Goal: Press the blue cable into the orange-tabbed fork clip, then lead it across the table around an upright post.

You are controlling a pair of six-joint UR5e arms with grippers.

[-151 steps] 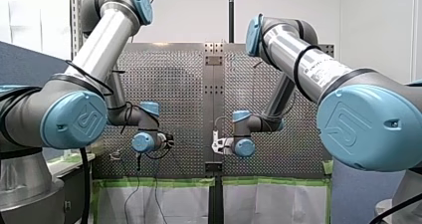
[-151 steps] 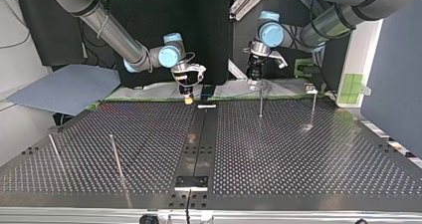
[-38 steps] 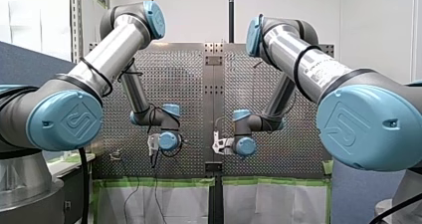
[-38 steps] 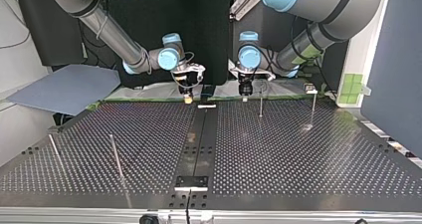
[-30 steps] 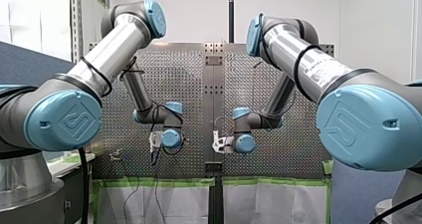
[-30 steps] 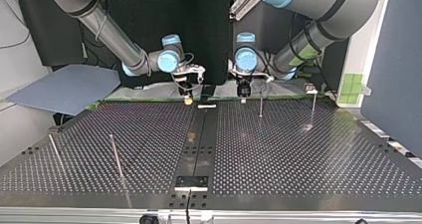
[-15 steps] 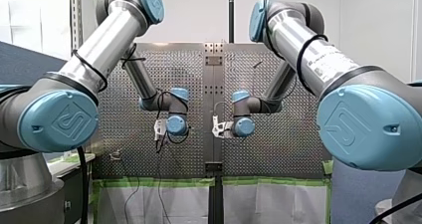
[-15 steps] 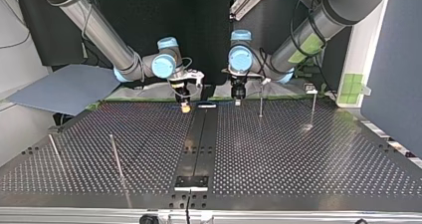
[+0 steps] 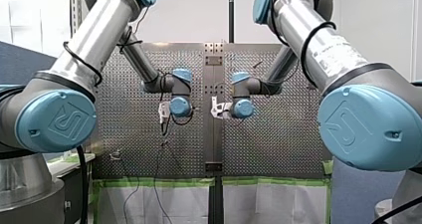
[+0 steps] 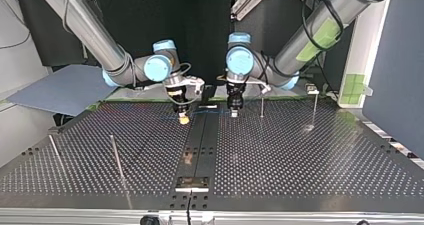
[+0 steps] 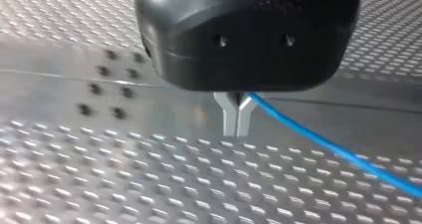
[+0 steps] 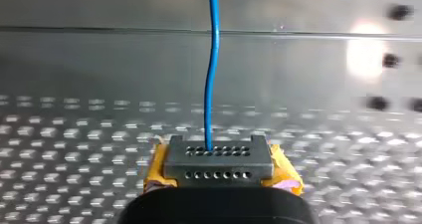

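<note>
The blue cable [image 11: 328,147] is stretched between my two grippers. In the left wrist view my left gripper [image 11: 238,115], black with metal fingers, is shut on the cable, which trails away to one side over the perforated table [image 11: 99,184]. In the right wrist view my right gripper [image 12: 219,154], with yellow pads, is shut on the cable [image 12: 211,74], which runs straight ahead. In the top view my right gripper [image 10: 184,117] and my left gripper [image 10: 233,112] hang close together either side of the central strip, with the cable [image 10: 209,112] a faint line between them. I cannot make out an orange-tabbed clip.
Thin upright posts stand at the top view's back right [image 10: 261,105] [image 10: 315,107] and front left [image 10: 116,157] [image 10: 54,152]. A small fixture [image 10: 312,89] sits by the back right post. A white piece [image 10: 208,106] lies on the central strip, with a black plate [image 10: 192,182] near the front.
Both grippers have moved away from the table's back edge toward its middle, and my left gripper has come in toward the central strip; the cable stays held between them.
</note>
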